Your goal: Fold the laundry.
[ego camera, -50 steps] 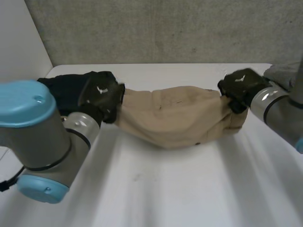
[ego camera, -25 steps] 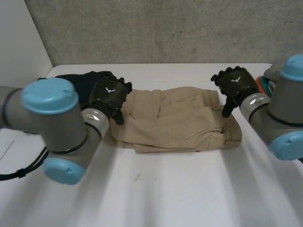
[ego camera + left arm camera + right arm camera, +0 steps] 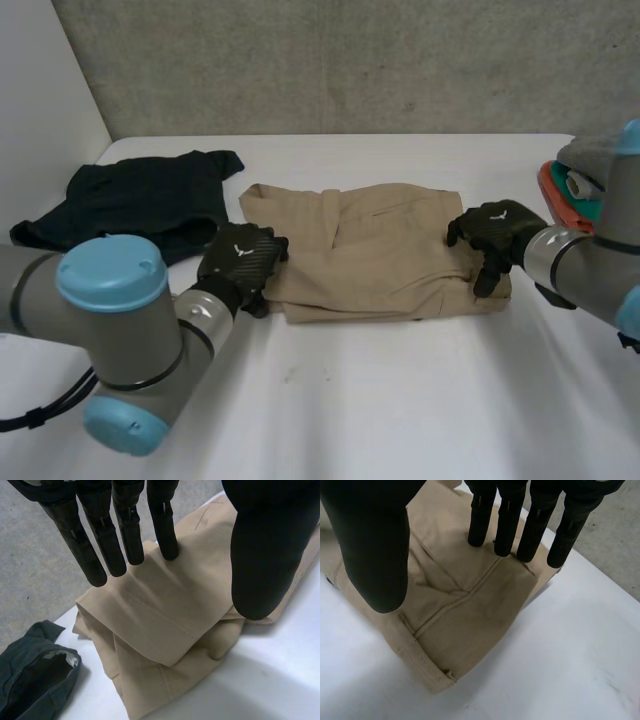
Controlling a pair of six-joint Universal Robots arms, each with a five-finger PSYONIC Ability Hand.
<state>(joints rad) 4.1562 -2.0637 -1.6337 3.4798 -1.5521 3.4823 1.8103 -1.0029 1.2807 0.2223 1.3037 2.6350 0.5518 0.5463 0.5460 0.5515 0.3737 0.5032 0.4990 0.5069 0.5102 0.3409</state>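
Note:
Folded tan trousers (image 3: 375, 250) lie flat in the middle of the white table (image 3: 380, 400). My left hand (image 3: 243, 262) hovers over their left end, open, its straight fingers (image 3: 100, 545) above the tan cloth (image 3: 165, 625) and holding nothing. My right hand (image 3: 497, 232) hangs over the right end, open too, with its fingers (image 3: 520, 525) just above the tan cloth (image 3: 455, 610) near its hem corner. A dark garment (image 3: 140, 200) lies crumpled at the back left, and it shows beside the trousers in the left wrist view (image 3: 35, 675).
At the right table edge sits a red and teal object (image 3: 565, 190) with a grey cloth (image 3: 595, 150) behind it. A grey wall runs along the back. Bare white table lies in front of the trousers.
Both hands let go of the trousers, which had hung stretched between them and now lie folded on the table. The hands opened and moved down toward the table.

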